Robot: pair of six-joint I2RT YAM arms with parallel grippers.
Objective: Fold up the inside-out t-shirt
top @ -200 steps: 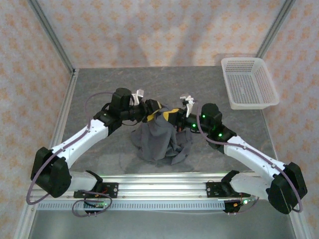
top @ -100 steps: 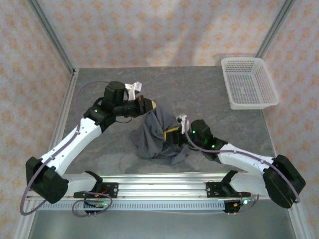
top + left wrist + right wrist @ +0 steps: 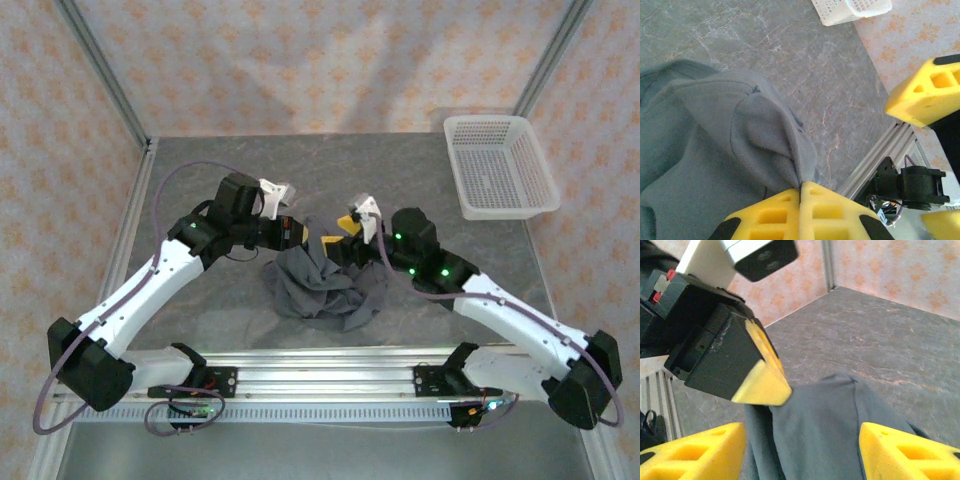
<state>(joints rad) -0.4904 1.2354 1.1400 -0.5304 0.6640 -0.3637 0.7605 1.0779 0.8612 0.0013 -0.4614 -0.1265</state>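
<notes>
At the middle of the table (image 3: 200,180), between my arms, the inside-out t-shirt (image 3: 325,290) lies crumpled. My left claw (image 3: 801,187) has just pinched shut on a fold; my right claw (image 3: 802,432) has let go and stands open above it. Grip handed over; folding seemingly not begun.

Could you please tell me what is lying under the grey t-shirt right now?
The t-shirt sits bunched on the grey table, whose bare top shows all around it. The left fingers pinch one fold. Anything beneath the heap is covered by cloth.
</notes>
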